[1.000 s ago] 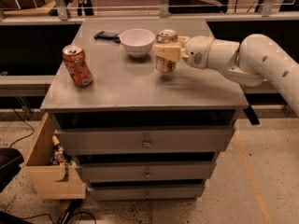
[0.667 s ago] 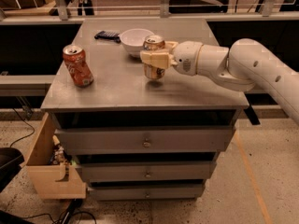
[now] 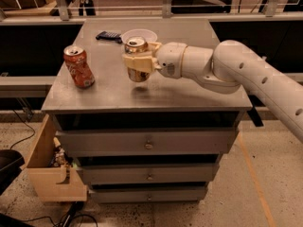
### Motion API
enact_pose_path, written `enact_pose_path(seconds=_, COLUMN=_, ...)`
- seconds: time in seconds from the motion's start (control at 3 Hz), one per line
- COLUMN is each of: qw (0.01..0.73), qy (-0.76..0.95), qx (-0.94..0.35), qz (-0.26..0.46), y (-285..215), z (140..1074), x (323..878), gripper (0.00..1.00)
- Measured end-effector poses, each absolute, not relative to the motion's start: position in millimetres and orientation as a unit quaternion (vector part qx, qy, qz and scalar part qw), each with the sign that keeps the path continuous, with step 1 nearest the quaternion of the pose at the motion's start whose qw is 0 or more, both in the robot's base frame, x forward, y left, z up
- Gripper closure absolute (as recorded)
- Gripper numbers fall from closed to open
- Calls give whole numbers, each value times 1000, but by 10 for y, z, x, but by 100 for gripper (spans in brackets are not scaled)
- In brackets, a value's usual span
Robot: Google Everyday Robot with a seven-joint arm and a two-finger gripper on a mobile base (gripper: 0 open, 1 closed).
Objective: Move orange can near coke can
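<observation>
Camera view: gripper (image 3: 138,62) around orange can (image 3: 138,75)

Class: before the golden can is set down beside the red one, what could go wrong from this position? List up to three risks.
1. The tool grips the bronze-coloured metal drink can, apparently just above the grey metal tabletop; a slack grip could drop and tip it.
2. The red-orange drink can with white script stands near the left edge; overshooting might knock it off.
3. The white bowl sits close behind; a backward swing may clip it.
</observation>
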State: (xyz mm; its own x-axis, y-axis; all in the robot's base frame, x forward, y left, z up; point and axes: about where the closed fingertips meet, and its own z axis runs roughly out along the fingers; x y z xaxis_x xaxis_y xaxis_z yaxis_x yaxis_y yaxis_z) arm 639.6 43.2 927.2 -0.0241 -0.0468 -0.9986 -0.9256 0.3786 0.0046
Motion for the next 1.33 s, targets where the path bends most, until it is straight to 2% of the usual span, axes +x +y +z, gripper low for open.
enact_pose_path(seconds=0.67, qw=571, qy=589, qx=-388, qz=421, y=823, z=9108, x=6328, gripper=100)
enact_pose_path(seconds=1.33, qw=542, qy=579, qx=-381, qz=475, y=1202, z=8984, x=6090, gripper=100)
